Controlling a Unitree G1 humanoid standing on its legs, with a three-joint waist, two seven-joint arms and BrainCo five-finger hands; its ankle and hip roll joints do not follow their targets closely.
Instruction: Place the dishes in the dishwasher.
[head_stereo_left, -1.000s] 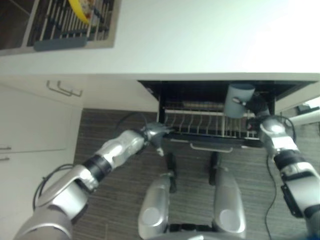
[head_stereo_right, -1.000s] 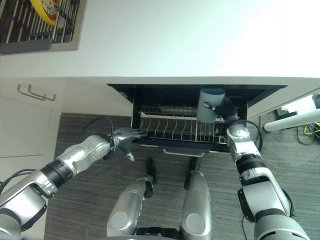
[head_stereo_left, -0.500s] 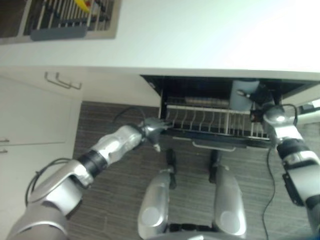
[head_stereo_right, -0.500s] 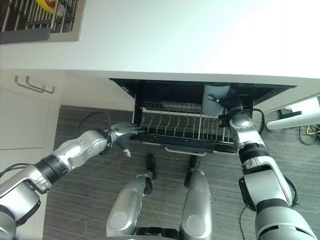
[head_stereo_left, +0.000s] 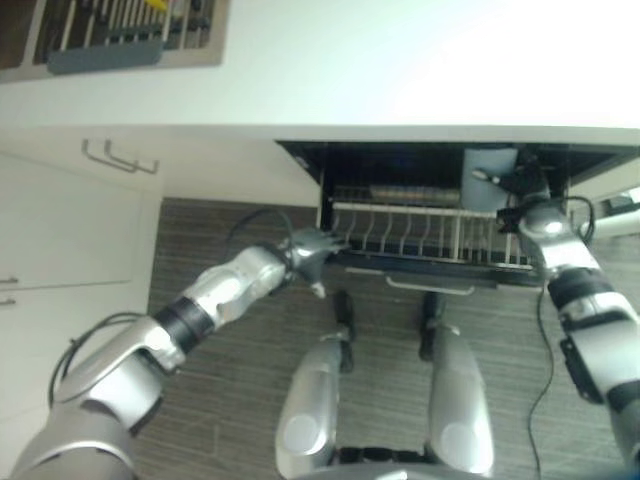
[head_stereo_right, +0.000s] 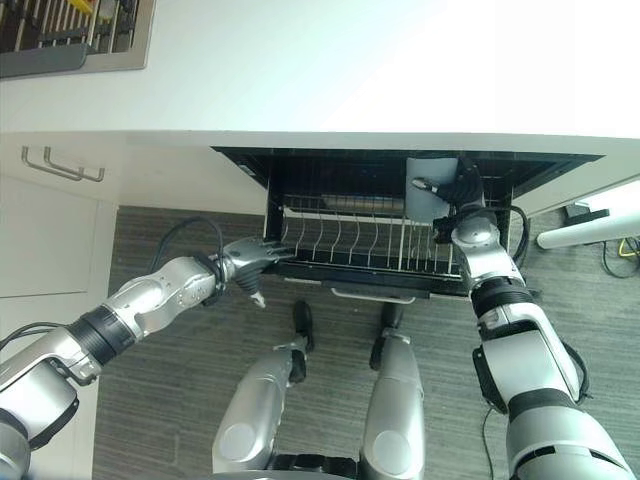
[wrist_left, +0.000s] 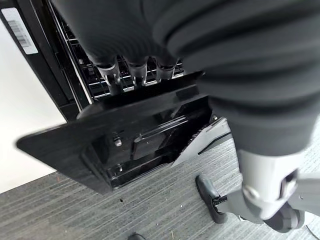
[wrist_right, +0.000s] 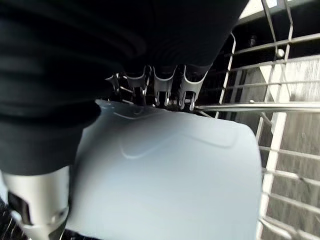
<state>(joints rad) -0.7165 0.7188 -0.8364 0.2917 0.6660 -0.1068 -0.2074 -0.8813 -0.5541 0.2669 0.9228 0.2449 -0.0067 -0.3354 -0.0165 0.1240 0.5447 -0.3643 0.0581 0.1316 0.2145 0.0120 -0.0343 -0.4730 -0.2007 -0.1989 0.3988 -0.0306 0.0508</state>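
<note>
The dishwasher's wire rack (head_stereo_left: 400, 235) is pulled out under the white counter. My right hand (head_stereo_right: 465, 190) is opening on a grey-blue cup (head_stereo_right: 430, 188) at the rack's far right end, low among the wires. In the right wrist view the cup (wrist_right: 165, 175) lies across the palm with the fingers (wrist_right: 165, 87) spread along its far side, next to the rack's white wires. My left hand (head_stereo_left: 310, 252) is open at the rack's left front corner. Its fingers (wrist_left: 117, 80) lie straight over the black front panel (wrist_left: 125, 135), thumb apart below.
The white counter (head_stereo_left: 400, 70) overhangs the dishwasher. A dish drainer (head_stereo_left: 120, 40) sits in the counter's far left corner. White cabinets with metal handles (head_stereo_left: 120, 158) stand to the left. A silver handle (head_stereo_left: 430, 290) runs along the rack's front. A white pole (head_stereo_right: 590, 230) lies on the floor at the right.
My right hand has moved the cup a little at the rack's right end under the counter's edge. The left hand stays at the rack's left corner. The camera has shifted slightly.
</note>
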